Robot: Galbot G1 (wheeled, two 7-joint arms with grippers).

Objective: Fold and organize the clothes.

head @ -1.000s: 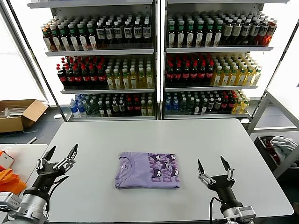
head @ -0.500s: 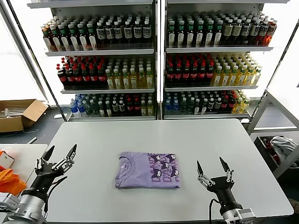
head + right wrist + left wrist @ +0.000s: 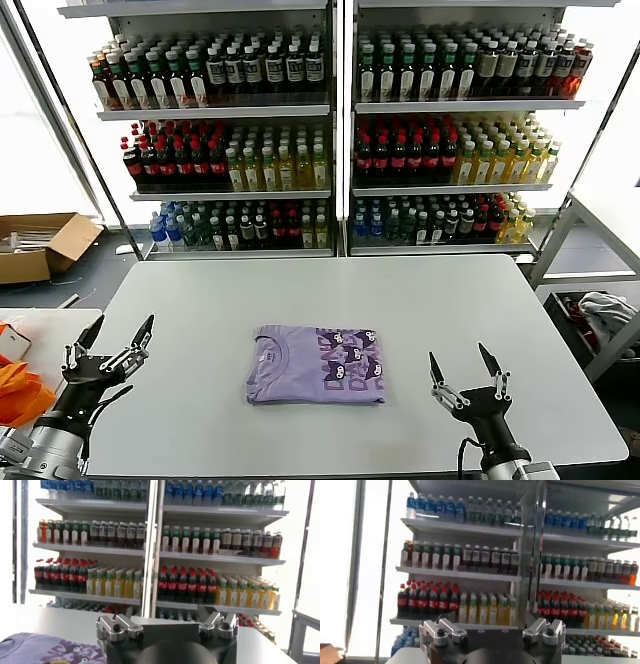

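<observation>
A lavender T-shirt (image 3: pixel 314 364) lies folded into a neat rectangle in the middle of the grey table (image 3: pixel 400 300), its dark cartoon print facing up on the right half. A corner of it shows in the right wrist view (image 3: pixel 40 650). My left gripper (image 3: pixel 112 338) is open and empty, raised over the table's left edge, well left of the shirt. My right gripper (image 3: pixel 464 361) is open and empty, raised near the front edge, to the right of the shirt. Both point up toward the shelves.
Shelves full of drink bottles (image 3: pixel 330 130) stand behind the table. Bright orange fabric (image 3: pixel 15 392) lies on a side surface at the left. A cardboard box (image 3: pixel 40 245) sits on the floor at the left. A white-and-grey cloth bundle (image 3: pixel 605 312) sits in a bin at the right.
Both grippers have drawn back toward me and away from the shirt, the left one outward to the left, the right one slightly to the right. The shirt has not moved.
</observation>
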